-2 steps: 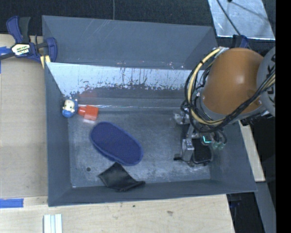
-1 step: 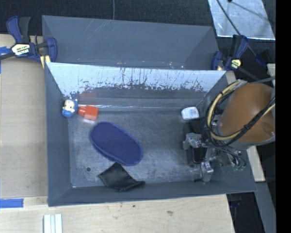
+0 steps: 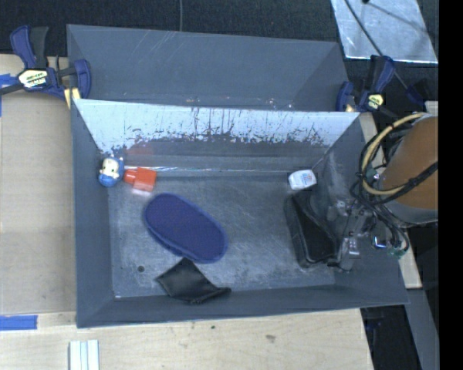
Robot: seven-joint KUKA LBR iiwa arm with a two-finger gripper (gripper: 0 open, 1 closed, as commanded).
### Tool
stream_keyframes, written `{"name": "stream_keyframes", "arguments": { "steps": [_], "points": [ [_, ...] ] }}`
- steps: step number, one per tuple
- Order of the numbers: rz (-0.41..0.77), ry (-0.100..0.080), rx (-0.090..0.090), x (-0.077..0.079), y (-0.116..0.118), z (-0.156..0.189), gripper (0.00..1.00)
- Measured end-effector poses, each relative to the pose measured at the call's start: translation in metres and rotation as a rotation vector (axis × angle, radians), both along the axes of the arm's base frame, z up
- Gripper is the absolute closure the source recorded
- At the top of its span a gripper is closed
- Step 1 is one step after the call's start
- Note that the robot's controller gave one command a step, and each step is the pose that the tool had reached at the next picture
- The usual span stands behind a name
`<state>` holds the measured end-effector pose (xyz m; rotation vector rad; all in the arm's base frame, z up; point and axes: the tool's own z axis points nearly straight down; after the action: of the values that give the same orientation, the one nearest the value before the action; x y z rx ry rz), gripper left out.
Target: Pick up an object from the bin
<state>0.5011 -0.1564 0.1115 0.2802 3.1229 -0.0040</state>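
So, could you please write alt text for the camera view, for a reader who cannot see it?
The robot's gripper is at the right side of a grey bin, beside a black oblong thing. A blue oval pad, a black crumpled piece and an orange block lie further left.

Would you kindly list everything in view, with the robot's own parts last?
bin: one, grey, centre
pad: one, dark blue oval, floor left of centre
cloth: one, black, near edge below the pad
block: one, orange, far left corner
toy: one, blue and white, just left of the block
bit: one, white, far right
slab: one, black, right side
gripper: one, dark, beside the slab
cover: one, orange, on the arm
cables: several, black and yellow, round the cover
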Motion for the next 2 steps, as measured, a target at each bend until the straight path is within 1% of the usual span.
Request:
{"name": "stream_keyframes", "arguments": {
  "steps": [1,2],
  "points": [
    [-0.007,0.01,0.002,0.0054,0.0206,-0.0439,0.0],
    [-0.009,0.005,0.0,0.0064,0.0185,-0.0409,1.0]
  ]
}}
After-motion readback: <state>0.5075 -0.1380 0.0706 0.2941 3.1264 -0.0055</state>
